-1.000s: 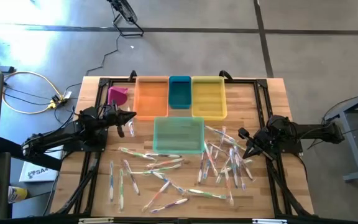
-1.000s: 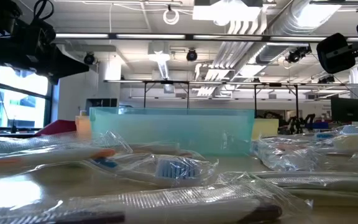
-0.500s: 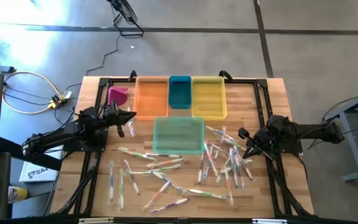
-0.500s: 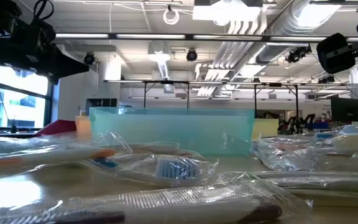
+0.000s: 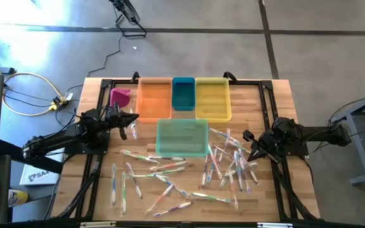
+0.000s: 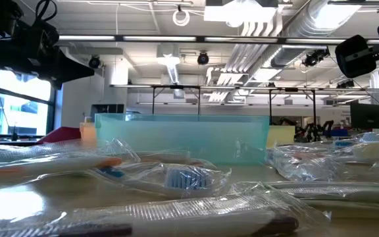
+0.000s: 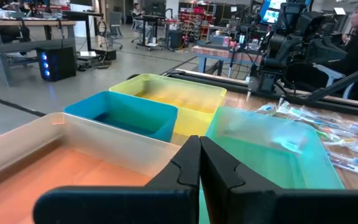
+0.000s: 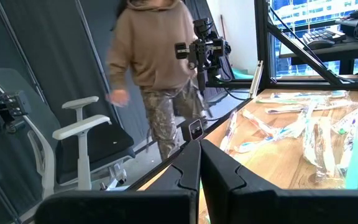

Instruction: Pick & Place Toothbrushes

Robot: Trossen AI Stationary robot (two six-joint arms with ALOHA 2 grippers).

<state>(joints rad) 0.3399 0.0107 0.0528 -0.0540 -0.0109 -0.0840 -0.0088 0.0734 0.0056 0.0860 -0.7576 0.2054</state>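
Nothing is moving since before: both grippers, left (image 5: pixel 134 119) and right (image 5: pixel 246 135), are staying closed and empty. Wrapped toothbrushes (image 5: pixel 224 161) are blurring the low view.

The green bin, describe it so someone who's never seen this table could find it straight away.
On the wooden table, three bins stand side by side along the far edge: orange bin, blue bin, yellow bin. The green bin sits alone just in front of that row, nearer the scattered toothbrushes. It is the only pale translucent green one.
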